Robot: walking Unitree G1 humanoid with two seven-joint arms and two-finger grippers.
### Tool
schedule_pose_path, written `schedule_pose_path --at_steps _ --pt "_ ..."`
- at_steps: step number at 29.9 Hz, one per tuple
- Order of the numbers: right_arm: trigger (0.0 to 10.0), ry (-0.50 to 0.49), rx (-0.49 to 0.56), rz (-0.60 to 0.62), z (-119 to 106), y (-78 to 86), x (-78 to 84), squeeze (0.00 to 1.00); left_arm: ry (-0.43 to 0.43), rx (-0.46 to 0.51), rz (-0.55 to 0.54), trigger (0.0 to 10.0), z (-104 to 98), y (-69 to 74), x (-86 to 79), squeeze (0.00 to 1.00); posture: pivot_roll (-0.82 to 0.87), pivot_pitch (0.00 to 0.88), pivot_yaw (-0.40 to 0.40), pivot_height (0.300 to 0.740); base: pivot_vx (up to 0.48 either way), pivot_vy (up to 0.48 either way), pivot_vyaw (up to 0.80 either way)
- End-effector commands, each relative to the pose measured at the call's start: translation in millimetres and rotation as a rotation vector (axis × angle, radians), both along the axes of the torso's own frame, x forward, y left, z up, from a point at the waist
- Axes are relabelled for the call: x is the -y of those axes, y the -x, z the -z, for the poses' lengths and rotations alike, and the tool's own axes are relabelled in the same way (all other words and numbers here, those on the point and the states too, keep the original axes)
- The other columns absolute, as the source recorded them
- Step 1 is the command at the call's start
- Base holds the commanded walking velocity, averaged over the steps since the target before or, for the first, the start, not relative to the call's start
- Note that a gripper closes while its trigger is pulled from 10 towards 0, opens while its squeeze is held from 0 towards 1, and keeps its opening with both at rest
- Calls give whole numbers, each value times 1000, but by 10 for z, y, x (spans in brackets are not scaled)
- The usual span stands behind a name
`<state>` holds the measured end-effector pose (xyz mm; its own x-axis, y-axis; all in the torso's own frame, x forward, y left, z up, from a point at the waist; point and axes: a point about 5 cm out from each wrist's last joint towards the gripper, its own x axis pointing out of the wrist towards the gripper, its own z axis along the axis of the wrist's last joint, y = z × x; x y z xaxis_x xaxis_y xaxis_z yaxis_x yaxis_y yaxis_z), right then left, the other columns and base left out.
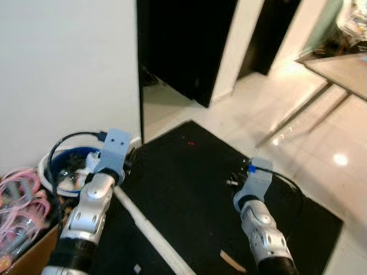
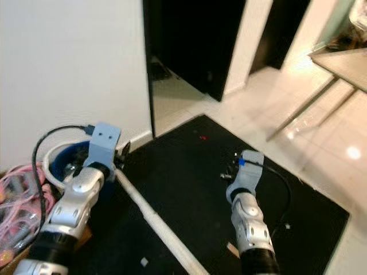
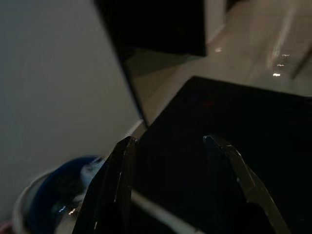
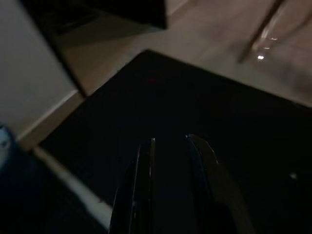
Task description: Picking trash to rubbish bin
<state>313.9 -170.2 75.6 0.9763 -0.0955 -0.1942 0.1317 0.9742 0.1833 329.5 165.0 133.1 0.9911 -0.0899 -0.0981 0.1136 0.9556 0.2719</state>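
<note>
It was a room, with glossy floor tiles, a black mat, dark doorways and a table.
</note>
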Motion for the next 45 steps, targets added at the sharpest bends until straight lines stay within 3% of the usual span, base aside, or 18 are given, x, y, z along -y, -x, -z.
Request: schedule_pose_path --at_steps 1,31,45 --pt "10000 0 -19 11 36 20 36 0 6 -6 7 10000 15 4 23 0 -33 63 -39 740 0 0 -800" --pt "10000 5 -25 14 60 59 63 0 22 -10 -17 10000 32 31 -42 0 -38 58 -35 740 0 0 -800" --pt "10000 4 -29 17 67 49 73 0 18 -14 23 10000 44 63 16 0 -18 59 -47 740 0 0 -800"
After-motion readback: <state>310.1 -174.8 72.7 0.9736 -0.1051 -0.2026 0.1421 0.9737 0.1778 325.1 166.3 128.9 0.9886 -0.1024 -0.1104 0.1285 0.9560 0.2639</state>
